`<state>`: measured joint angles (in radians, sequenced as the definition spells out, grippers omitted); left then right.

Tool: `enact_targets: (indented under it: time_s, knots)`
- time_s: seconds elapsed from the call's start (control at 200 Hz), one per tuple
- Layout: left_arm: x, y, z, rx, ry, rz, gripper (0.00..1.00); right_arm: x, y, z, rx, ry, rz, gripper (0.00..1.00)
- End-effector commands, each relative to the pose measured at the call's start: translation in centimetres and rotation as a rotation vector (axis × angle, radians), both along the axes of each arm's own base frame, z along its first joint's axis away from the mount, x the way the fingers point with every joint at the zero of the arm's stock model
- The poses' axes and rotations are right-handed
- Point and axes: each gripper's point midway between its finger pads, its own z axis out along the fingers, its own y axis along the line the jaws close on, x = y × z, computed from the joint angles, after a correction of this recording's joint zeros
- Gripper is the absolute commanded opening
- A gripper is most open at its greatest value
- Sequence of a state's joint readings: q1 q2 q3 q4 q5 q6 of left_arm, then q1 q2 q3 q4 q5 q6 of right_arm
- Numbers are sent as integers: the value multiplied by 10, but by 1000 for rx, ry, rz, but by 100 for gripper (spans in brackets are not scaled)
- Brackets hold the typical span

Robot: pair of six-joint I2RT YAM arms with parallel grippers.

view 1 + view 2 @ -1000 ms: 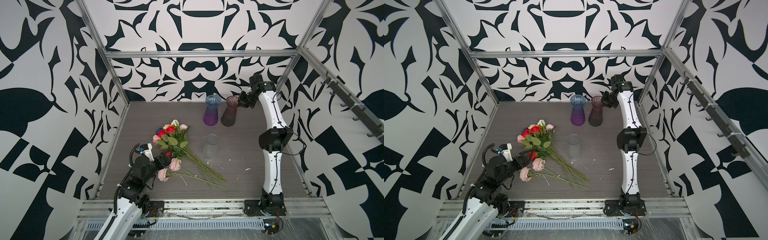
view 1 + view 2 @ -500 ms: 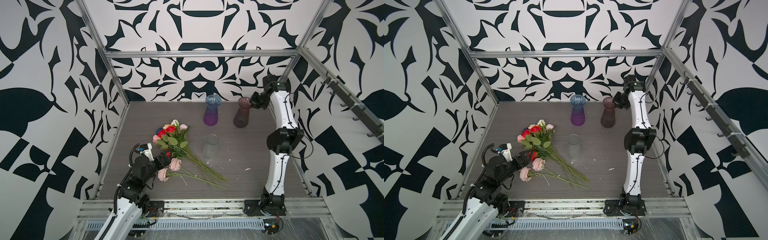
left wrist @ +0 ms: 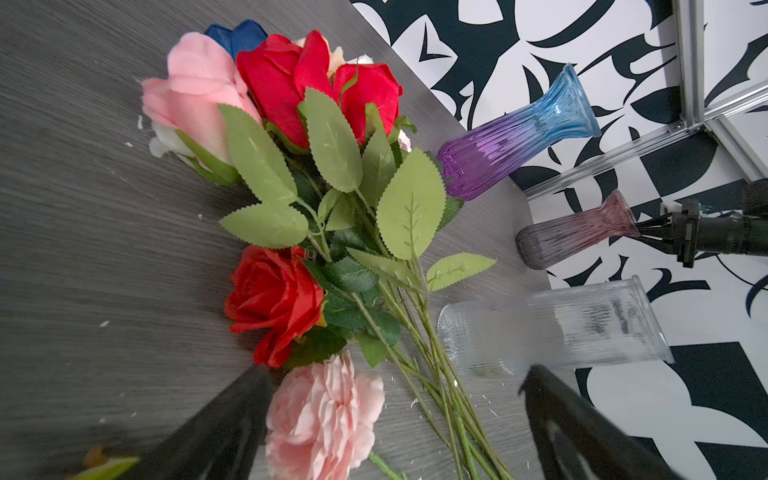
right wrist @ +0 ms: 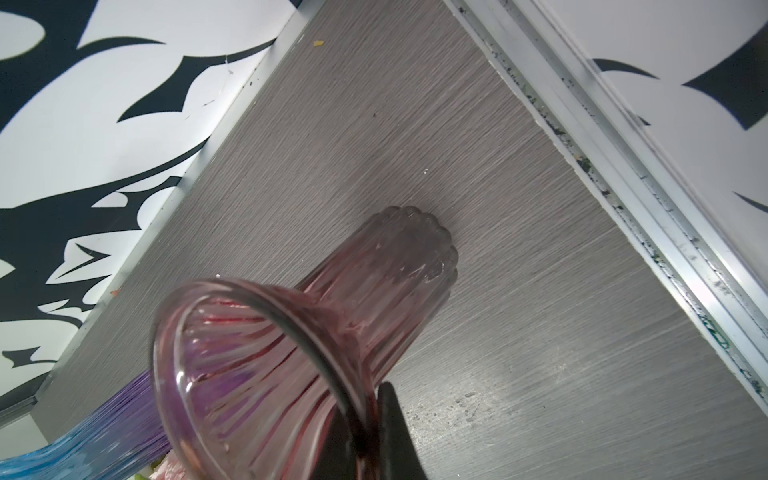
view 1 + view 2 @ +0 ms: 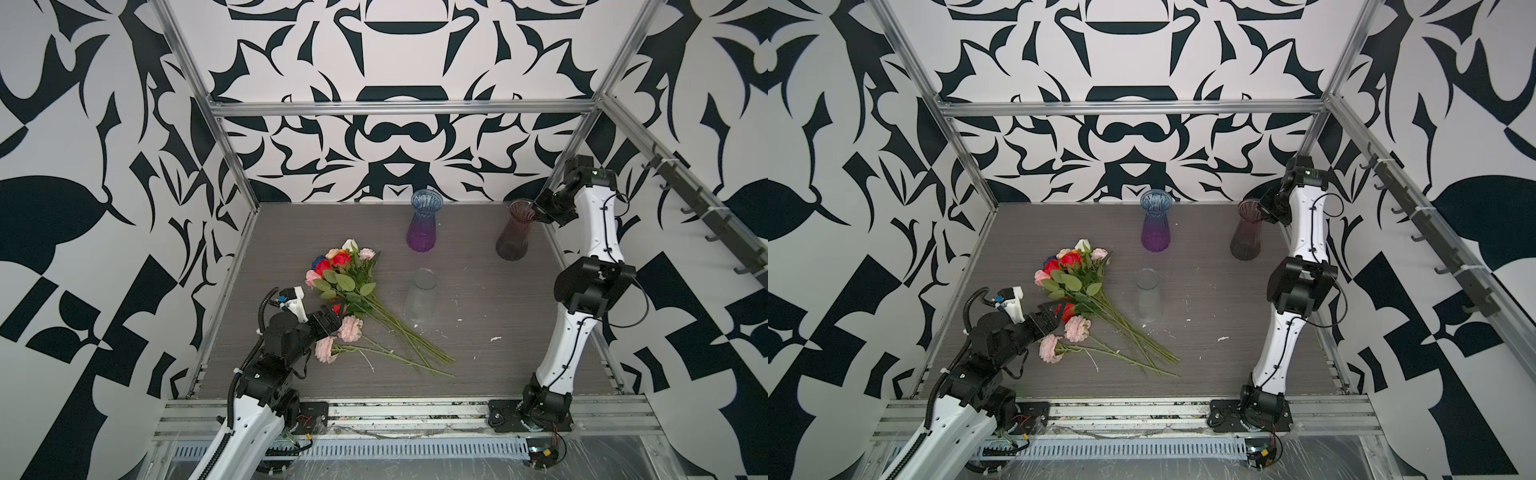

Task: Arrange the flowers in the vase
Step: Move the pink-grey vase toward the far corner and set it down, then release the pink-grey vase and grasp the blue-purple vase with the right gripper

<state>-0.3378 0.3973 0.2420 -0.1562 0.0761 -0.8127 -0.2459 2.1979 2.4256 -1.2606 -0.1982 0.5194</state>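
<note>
The flowers (image 5: 353, 286) lie in a loose bunch on the grey table, blooms toward the back left and stems fanned toward the front. My left gripper (image 3: 392, 372) is open just over a ruffled pale pink bloom (image 3: 324, 415), low at the front left (image 5: 328, 320). A maroon ribbed vase (image 5: 513, 237) stands at the back right. My right gripper (image 4: 370, 395) is shut on its rim, one finger inside and one outside (image 5: 1260, 208). A clear vase (image 5: 420, 297) stands mid-table beside the stems.
A blue-to-purple vase (image 5: 423, 226) stands at the back centre, left of the maroon one. The metal frame rail (image 4: 623, 174) runs close behind the maroon vase along the right edge. Small white crumbs dot the table near the stems.
My right arm has carried the maroon vase rightward, away from the blue-purple vase toward the right rail. The left arm and the flowers have not moved.
</note>
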Motion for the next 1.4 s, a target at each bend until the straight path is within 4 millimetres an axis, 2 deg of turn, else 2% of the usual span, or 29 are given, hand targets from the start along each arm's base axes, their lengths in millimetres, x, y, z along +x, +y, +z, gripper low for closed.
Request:
enact_targets:
  time_s: [0.0,0.045,0.085,0.24,0.35,0.425,0.48,0.59,0.715,0.74,0.76,0.795,0.96,0.985,1.22,1.395]
  knots:
    - [0,0,1,-8,-9,-1,99,2,12,47,-10,-142,53,46]
    - [0,0,1,-8,-8,1,99,0,11,53,-24,-159,51,57]
    - [-1,0,1,-9,-8,0,99,-1,9,61,-42,-182,48,61]
    - [-1,0,1,-10,-7,1,99,-10,4,94,-101,-245,27,63]
    - [-1,1,0,-9,-7,3,99,-13,17,119,-122,-301,53,63]
    - [-1,1,1,-11,-7,4,99,-14,36,135,-144,-338,103,61]
    - [-1,1,1,-11,-6,3,99,-11,57,143,-140,-369,158,60]
    - [-1,0,0,-11,-4,1,99,2,119,152,-45,-445,316,56]
    - [0,-1,1,-12,-5,-4,99,14,180,143,90,-462,469,54]
    - [0,-1,0,-12,-4,-5,99,16,191,134,116,-444,495,54]
    - [0,0,1,-12,-5,-3,99,16,199,141,126,-464,516,54]
    - [0,0,0,-12,-3,-4,99,17,214,133,152,-449,549,54]
    - [-1,0,1,-12,-8,-2,99,24,265,113,234,-435,630,53]
    - [-1,0,0,-13,-6,-3,99,26,271,99,251,-406,628,53]
    - [-2,0,2,-15,-13,-2,99,41,287,71,320,-355,577,46]
    - [-2,1,3,-17,-18,-3,99,48,287,54,324,-312,533,41]
